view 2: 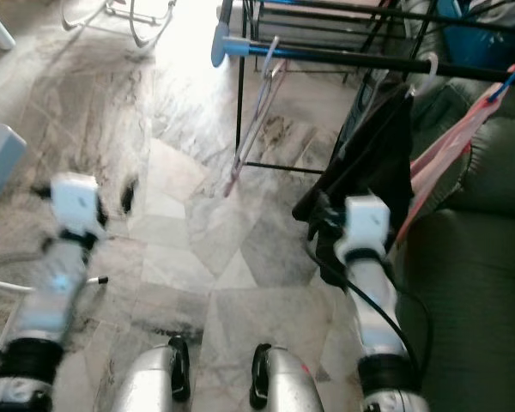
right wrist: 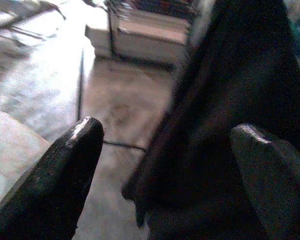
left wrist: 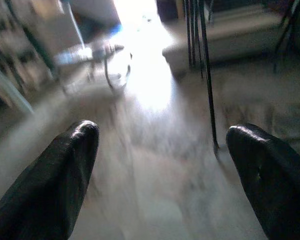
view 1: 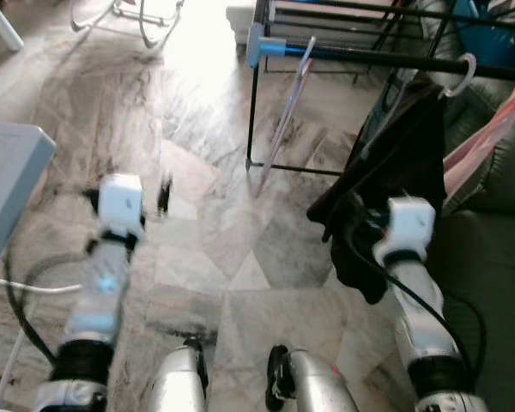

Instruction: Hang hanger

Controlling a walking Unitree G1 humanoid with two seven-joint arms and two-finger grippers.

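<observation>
The white hanger (view 1: 460,75) hooks over the black rail (view 1: 386,58) at 1 o'clock, carrying a black garment (view 1: 393,184). The right gripper (right wrist: 165,165) is spread wide just before that cloth, gripping nothing. The left gripper (left wrist: 162,165) gapes wide over marble floor (view 1: 215,215) at 9 o'clock.

Strong daylight pours in from the far end and burns the marble floor (view 1: 197,51) to white glare in every view. Both head views are smeared with motion blur; the arms look soft. The wrist views are dimmer, grainy and unsharp.
</observation>
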